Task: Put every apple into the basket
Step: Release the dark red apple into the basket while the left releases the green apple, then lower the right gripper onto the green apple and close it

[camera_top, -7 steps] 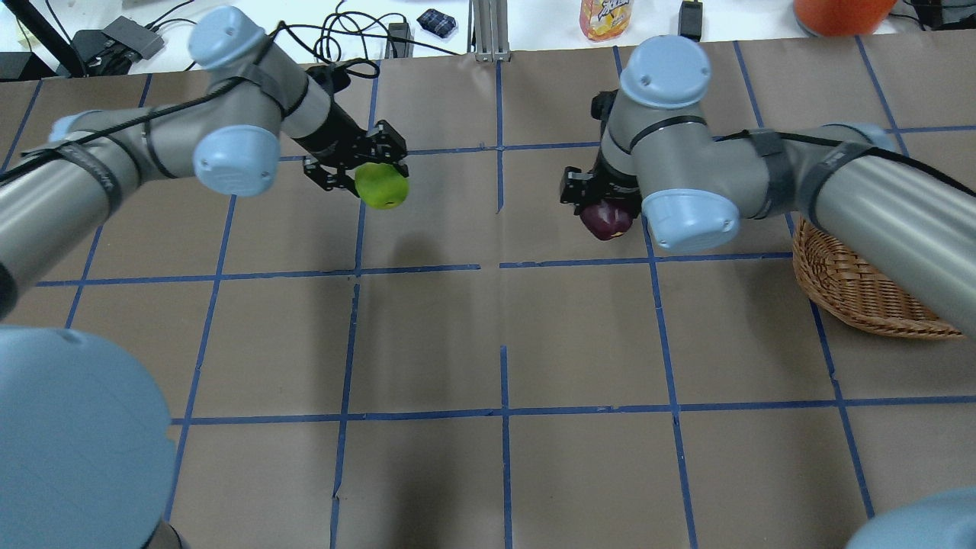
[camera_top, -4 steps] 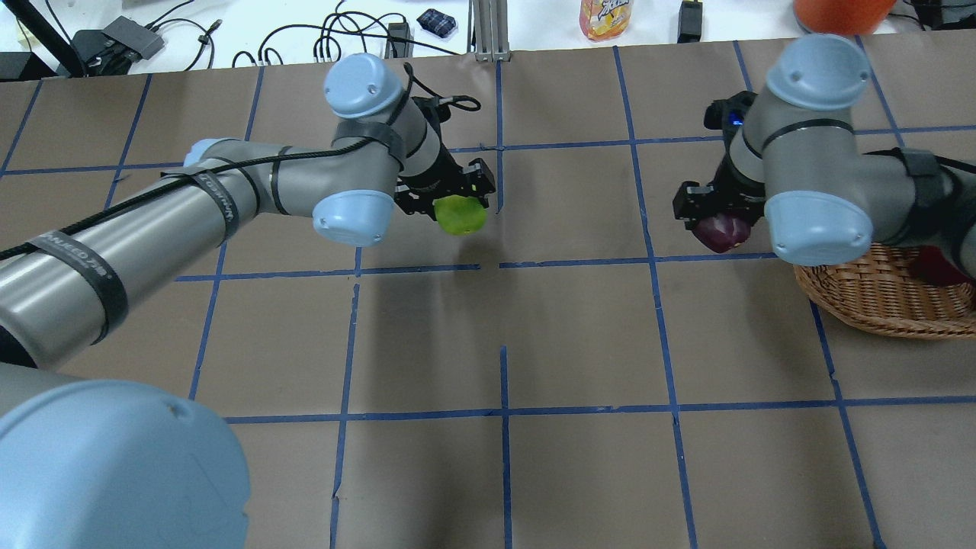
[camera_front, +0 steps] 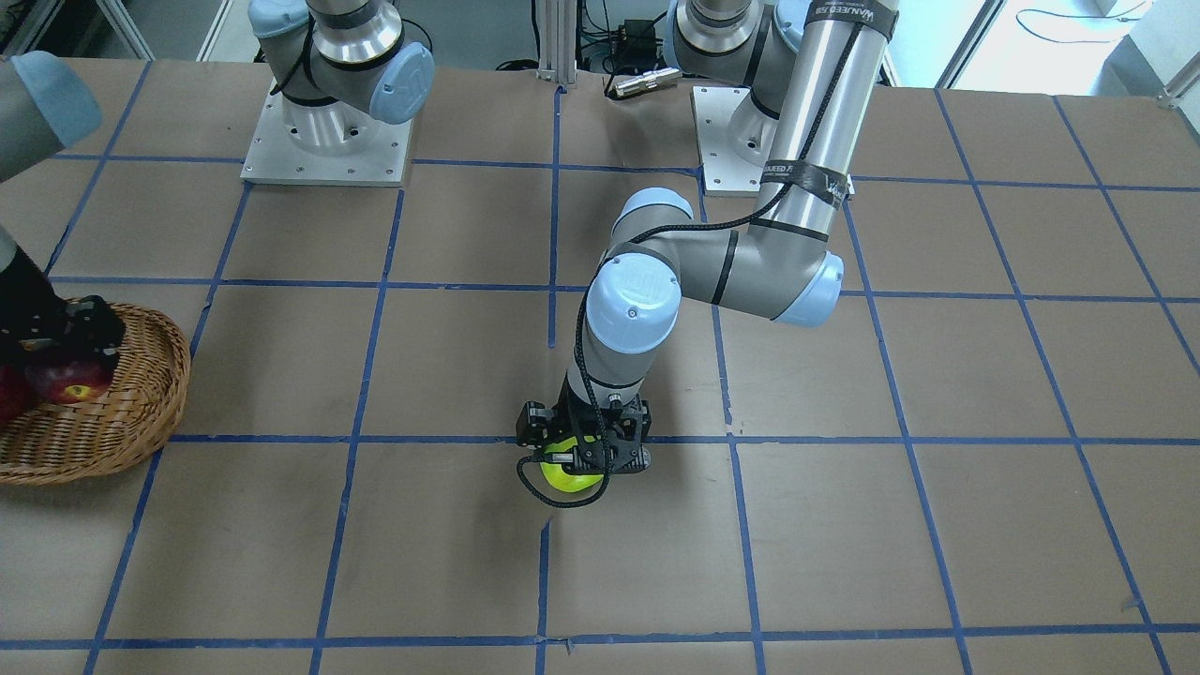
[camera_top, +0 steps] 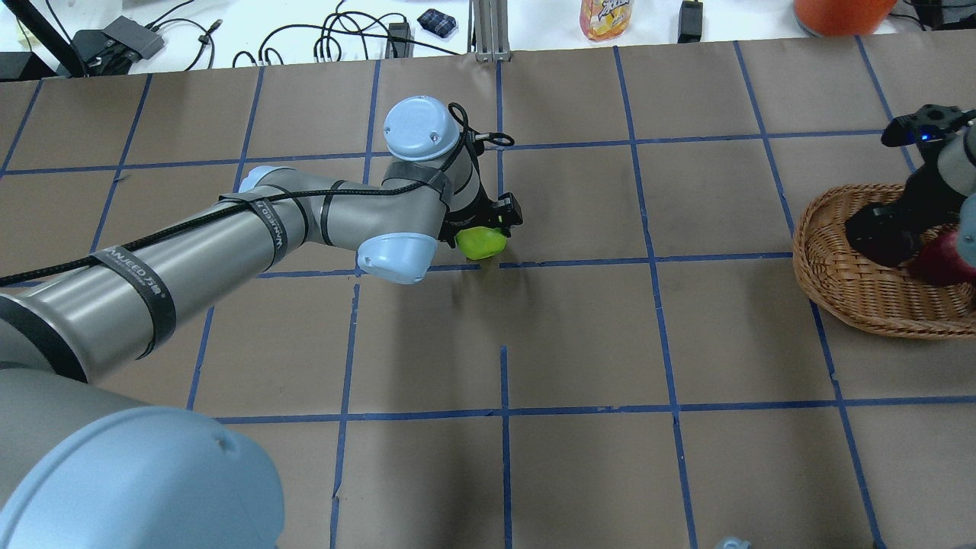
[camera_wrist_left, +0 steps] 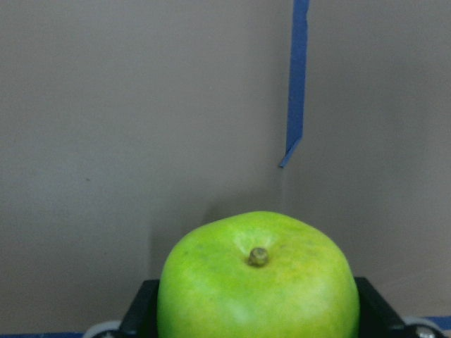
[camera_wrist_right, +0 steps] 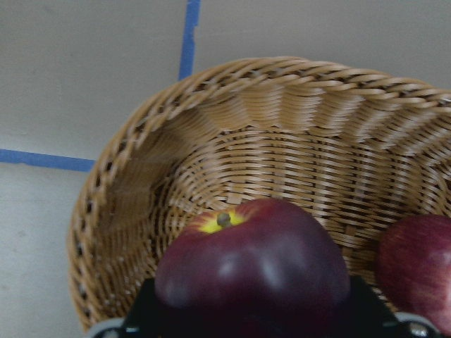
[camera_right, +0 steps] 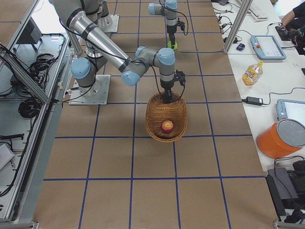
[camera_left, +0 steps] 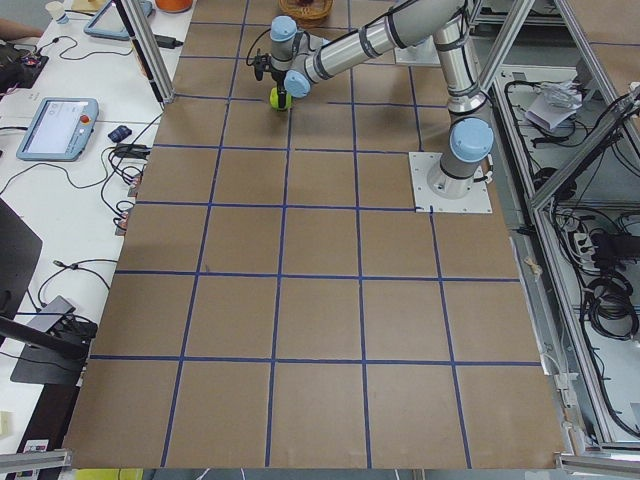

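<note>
Both arms have shifted toward the desk's robot-right edge since the earlier view. Left end effector (camera_top: 488,227): clamped on green apple (camera_wrist_left: 257,289), low over mid-desk. Right end effector (camera_top: 892,232): gripping maroon apple (camera_wrist_right: 250,274), hung inside basket (camera_top: 839,286) at that edge. Red apple (camera_right: 167,126): lying in basket. Status, judged: one deposited, one awaiting release, one to carry across

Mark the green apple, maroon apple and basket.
green apple (camera_wrist_left: 257,292), left wrist view, skin below the stem
maroon apple (camera_wrist_right: 254,271), right wrist view, middle of its front
basket (camera_top: 839,297), overhead view, near outer wall
</note>
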Tool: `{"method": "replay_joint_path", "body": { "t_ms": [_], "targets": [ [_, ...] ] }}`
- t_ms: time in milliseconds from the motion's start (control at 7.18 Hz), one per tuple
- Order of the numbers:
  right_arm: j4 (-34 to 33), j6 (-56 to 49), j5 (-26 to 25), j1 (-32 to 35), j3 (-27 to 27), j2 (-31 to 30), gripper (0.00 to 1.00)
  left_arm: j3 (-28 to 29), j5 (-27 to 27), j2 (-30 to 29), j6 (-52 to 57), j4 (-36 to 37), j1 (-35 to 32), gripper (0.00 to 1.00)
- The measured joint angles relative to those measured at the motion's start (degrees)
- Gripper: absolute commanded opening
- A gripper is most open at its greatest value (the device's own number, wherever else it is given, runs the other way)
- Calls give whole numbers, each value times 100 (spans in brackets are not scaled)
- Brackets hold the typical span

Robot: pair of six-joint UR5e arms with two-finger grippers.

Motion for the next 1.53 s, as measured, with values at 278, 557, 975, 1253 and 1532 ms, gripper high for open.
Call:
{"method": "replay_joint_path", "body": {
  "t_ms": [278, 557, 975, 1253, 1532],
  "targets": [
    [-48, -443, 240, -409, -260, 390, 100, 17, 3, 269, -31, -64, 121, 100],
    [38, -774, 264, -456, -455, 556, 100, 258, -288, 873, 53, -744, 553, 100],
    [617, -492, 282, 131, -483, 194, 100, 998, -374, 2014, 2002, -3205, 1613, 100],
    [721, 1301, 287, 1444, -510, 68, 100, 1115, 43, 2811, 3142, -4661, 2133, 100],
    [480, 3713, 307, 2961, -633, 301, 100, 1141, 299, 3214, 2931, -4997, 2221, 100]
  ]
}}
